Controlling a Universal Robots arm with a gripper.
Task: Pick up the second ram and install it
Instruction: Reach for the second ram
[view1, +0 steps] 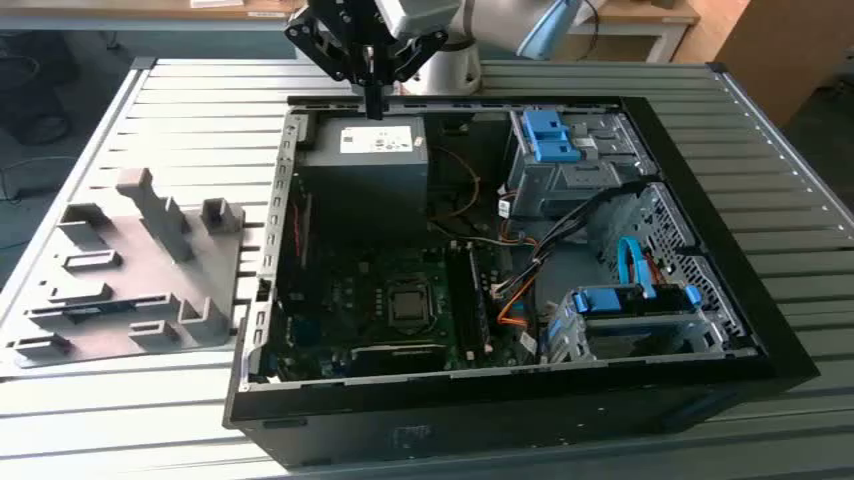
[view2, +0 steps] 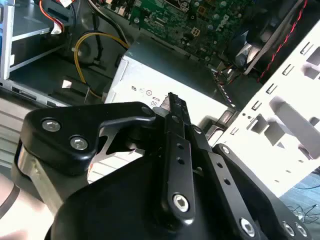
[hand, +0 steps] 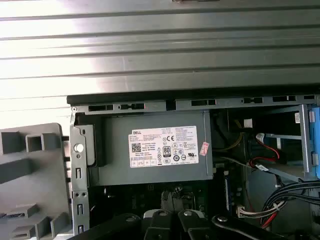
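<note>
I see the gripper (view1: 374, 110) hanging with fingers pressed together above the power supply (view1: 367, 155), well apart from the grey holder (view1: 127, 270) beside the case (view1: 747, 300).

In the exterior view the arm (view1: 430, 22) is cut off by the top edge, and the near wall of the computer case (view1: 534, 402) hides the nearest strip of the motherboard (view1: 358, 290). Whether the black slots (view1: 470, 290) are filled is too small to tell. In the second wrist view the gripper (view2: 171, 98) covers much of the label on the power supply (view2: 150, 75). In the first wrist view the picture's edge cuts off the gripper and the gray holder (hand: 30, 170).
</note>
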